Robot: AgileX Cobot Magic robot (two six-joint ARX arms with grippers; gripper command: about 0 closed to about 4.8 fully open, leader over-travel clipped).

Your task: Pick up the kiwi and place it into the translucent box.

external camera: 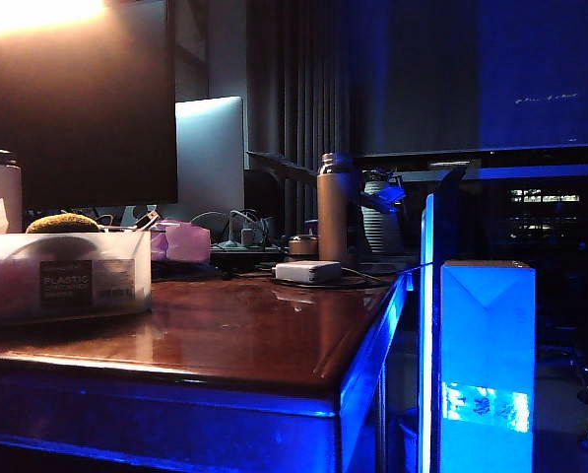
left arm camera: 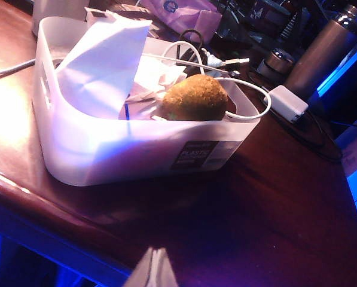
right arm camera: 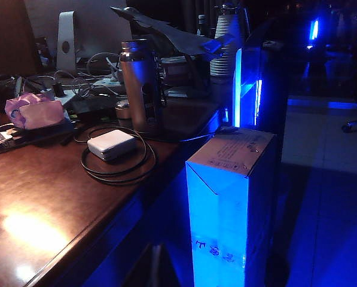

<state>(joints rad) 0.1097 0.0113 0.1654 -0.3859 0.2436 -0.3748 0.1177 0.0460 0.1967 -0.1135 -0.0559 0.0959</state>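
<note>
From the exterior view we see the fuzzy brown egg-shaped kiwi already sitting inside the low frosted whitish plastic tub, its top poking above the rim. The tub rests at the left end of the glossy dark wooden desk. A tall copper-coloured metal bottle stands further back, a small white power adapter lies near it, and a tall glowing blue-white carton stands off the desk's right edge. No arms show up here.

In the left wrist view the kiwi lies in the tub next to crumpled white paper. Only a sliver of the left gripper shows, its fingers closed on nothing.

The right wrist view shows the carton and the adapter ringed by its black cable; the right gripper is held high beside the desk edge, fingers closed on nothing.
</note>
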